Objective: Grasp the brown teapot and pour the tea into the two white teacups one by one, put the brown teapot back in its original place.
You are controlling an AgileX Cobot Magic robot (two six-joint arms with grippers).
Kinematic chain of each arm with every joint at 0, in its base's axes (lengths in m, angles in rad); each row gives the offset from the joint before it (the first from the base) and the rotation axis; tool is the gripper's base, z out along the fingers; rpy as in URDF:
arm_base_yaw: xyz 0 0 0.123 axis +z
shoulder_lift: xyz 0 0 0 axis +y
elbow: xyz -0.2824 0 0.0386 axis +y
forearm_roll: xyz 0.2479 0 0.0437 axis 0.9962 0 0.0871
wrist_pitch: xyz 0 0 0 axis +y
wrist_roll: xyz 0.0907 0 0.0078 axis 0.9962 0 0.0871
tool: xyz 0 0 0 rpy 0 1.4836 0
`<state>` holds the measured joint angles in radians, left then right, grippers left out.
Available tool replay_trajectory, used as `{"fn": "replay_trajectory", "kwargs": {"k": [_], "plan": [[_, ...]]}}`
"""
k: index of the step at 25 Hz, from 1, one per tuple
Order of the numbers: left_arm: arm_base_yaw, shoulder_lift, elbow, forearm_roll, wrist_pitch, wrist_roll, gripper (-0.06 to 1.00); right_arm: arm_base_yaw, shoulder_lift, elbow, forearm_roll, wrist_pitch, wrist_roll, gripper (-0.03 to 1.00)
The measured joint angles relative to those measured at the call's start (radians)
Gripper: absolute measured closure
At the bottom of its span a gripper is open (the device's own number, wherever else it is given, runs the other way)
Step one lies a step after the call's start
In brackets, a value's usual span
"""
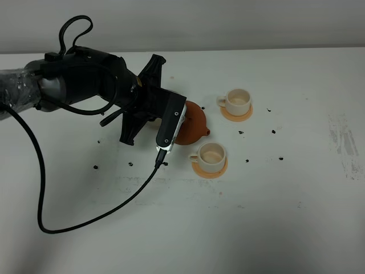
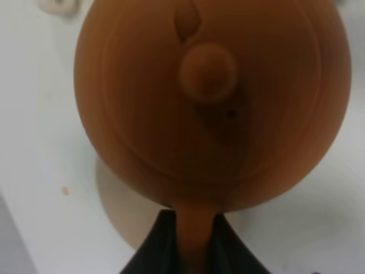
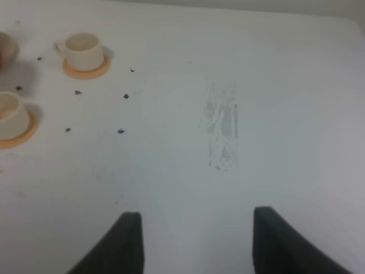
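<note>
Left hand (image 2: 193,214) grips brown teapot (image 2: 211,103) handle; right hand (image 3: 195,213) spread.

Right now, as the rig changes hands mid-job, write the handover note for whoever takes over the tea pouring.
Left end effector: shut on the brown teapot by its handle.
Right end effector: open, holding nothing.
The teapot is held partly off the beige disc, spout toward the near cup; the far cup is beyond. Both cups stand upright on orange coasters.
Done: teapot grasped. Whether any tea is in the cups cannot be told.
Left: pour into each cup, then set the teapot back on the disc.
</note>
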<state>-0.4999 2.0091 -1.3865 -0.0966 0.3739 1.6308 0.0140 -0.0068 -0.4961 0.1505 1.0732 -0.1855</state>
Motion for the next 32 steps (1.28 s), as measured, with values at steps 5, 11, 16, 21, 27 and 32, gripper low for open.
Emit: {"fn": "replay_trajectory", "kwargs": {"k": [5,11,16,21,27,32], "plan": [[-0.017,0.0,0.0,0.08,-0.032,0.002,0.82,0.0,0.0,0.0,0.0,0.0,0.002,0.52],[-0.035,0.0,0.0,0.124,-0.049,0.003,0.82,0.0,0.0,0.0,0.0,0.0,0.003,0.52],[-0.045,0.0,0.0,0.164,-0.056,0.005,0.82,0.0,0.0,0.0,0.0,0.0,0.003,0.52],[-0.049,0.0,0.0,0.23,-0.065,0.005,0.82,0.0,0.0,0.0,0.0,0.0,0.003,0.52],[-0.056,0.0,0.0,0.259,-0.086,0.005,0.82,0.0,0.0,0.0,0.0,0.0,0.003,0.52],[-0.065,0.0,0.0,0.289,-0.099,0.005,0.82,0.0,0.0,0.0,0.0,0.0,0.003,0.52]]}}
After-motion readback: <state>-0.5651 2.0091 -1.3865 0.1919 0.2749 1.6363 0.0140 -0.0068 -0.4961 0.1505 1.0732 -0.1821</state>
